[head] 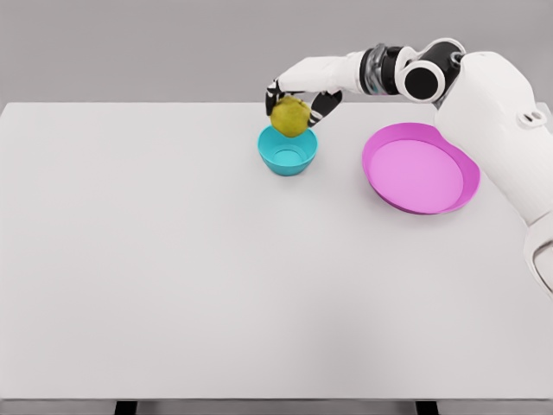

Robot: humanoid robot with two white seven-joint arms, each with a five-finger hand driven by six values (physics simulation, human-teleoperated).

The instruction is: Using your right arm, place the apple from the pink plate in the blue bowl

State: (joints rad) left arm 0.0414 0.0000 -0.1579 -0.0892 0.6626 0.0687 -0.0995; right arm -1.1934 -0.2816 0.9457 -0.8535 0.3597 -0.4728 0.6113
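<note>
While right hand [298, 102] grips apple [289, 118], over bowl [288, 152].

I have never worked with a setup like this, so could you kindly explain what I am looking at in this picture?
This is a simulator's render, seen from a camera on a humanoid robot's head, looking down on a white table. The white arm entering from the right is the robot's right arm. Its robot hand grips a yellow-green apple just above a blue bowl. To the right lies a pink plate, now with nothing on it. The left arm is out of view.
</note>
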